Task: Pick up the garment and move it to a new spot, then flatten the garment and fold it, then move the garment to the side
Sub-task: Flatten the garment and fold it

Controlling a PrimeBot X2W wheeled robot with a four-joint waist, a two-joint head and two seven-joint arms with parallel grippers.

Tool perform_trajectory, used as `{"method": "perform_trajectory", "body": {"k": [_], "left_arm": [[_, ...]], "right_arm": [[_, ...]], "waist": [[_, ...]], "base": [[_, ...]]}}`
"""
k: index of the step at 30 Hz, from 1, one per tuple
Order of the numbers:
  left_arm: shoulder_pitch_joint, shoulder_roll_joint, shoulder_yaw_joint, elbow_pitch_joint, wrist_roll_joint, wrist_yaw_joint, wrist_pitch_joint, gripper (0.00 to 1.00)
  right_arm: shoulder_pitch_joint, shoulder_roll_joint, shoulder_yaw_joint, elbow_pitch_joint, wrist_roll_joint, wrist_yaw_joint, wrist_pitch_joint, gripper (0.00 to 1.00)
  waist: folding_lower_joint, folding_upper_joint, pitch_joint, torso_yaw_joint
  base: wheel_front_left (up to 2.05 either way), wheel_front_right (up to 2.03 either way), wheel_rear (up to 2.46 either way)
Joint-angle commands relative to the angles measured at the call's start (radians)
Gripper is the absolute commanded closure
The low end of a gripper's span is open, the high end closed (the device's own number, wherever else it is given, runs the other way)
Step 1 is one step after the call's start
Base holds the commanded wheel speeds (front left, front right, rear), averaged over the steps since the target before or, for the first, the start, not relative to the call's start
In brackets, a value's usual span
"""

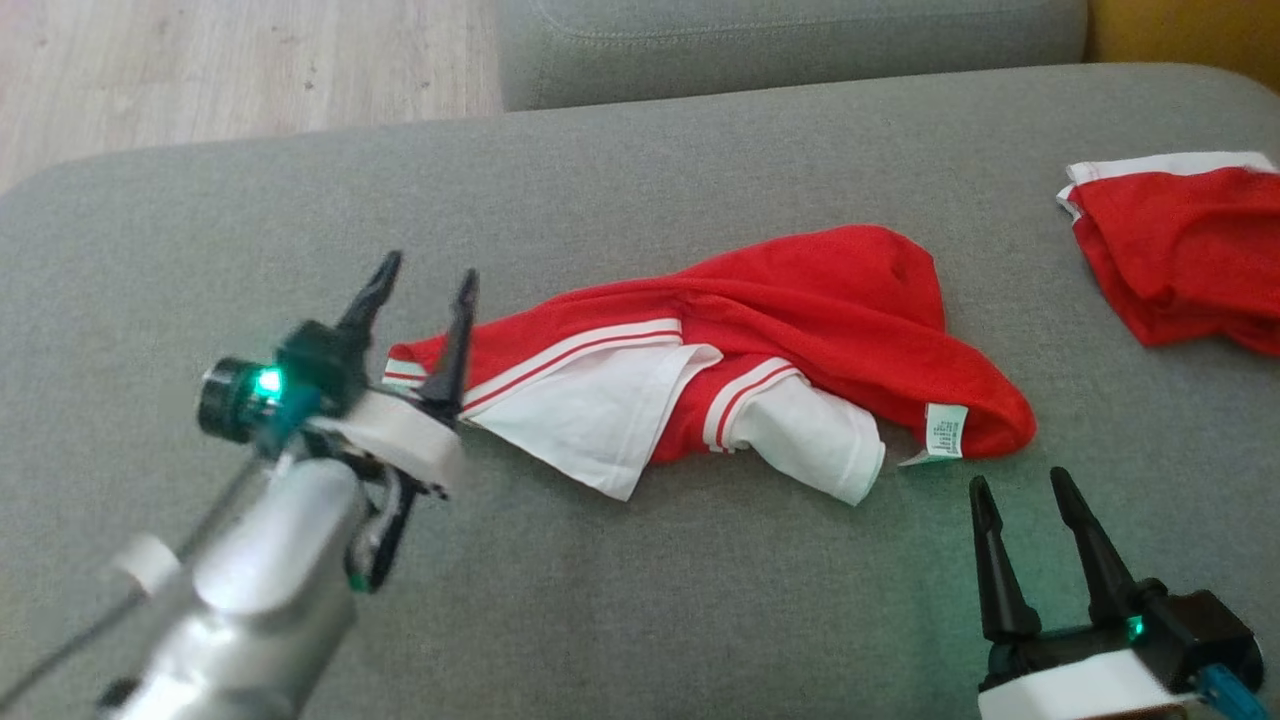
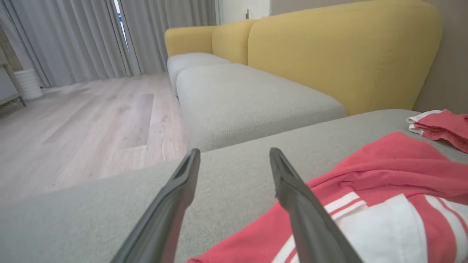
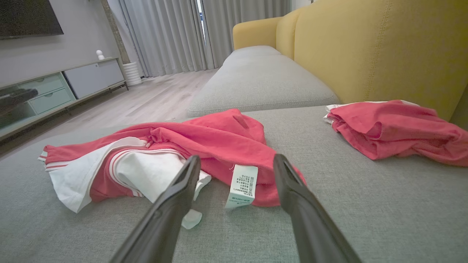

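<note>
A red garment with white panels and striped trim lies crumpled in the middle of the grey sofa seat. Its white care label sticks out at the near right. My left gripper is open just above the garment's left end, with nothing between its fingers. In the left wrist view that gripper stands open over bare cushion, the garment lying to its right. My right gripper is open, just short of the label. The right wrist view has this gripper facing the label and garment.
A second red and white garment lies bunched at the seat's far right. A neighbouring grey seat and yellow backrest lie beyond. Wooden floor lies past the seat's far left edge.
</note>
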Motion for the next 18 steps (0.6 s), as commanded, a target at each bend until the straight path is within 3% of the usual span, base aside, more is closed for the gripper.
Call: {"method": "perform_trajectory", "body": {"k": [1,3,7,13,18], "left_arm": [[0.03,0.021,0.051,-0.056,0.039,0.027,-0.01,0.0],[0.112,-0.002,0.054,-0.119,0.102,0.051,-0.01,0.0],[0.216,-0.056,-0.027,-0.15,0.207,0.018,-0.01,0.0],[0.217,-0.139,-0.117,-0.03,0.292,-0.024,-0.01,0.0],[0.174,-0.174,-0.118,0.057,0.329,0.001,-0.01,0.0]], "right_arm": [[-0.03,-0.015,0.021,-0.03,-0.007,-0.001,-0.011,0.0],[-0.031,-0.015,0.019,-0.03,-0.007,-0.001,-0.011,0.0],[-0.034,-0.019,0.026,-0.024,-0.007,-0.001,-0.011,0.0],[-0.044,-0.029,0.043,-0.022,-0.004,-0.001,-0.011,0.0],[-0.042,-0.042,0.049,-0.023,0.0,-0.001,-0.011,0.0]], "waist": [[-0.0001,0.0,0.004,0.001],[-0.0001,0.0,0.008,0.004],[-0.0001,0.0,0.008,0.01],[-0.0001,0.0,0.007,0.004],[-0.0001,0.0,0.011,-0.007]], "base": [[0.0,0.0,0.0],[0.0,0.0,0.0],[0.0,0.0,0.0],[0.0,0.0,0.0],[0.0,0.0,0.0]]}}
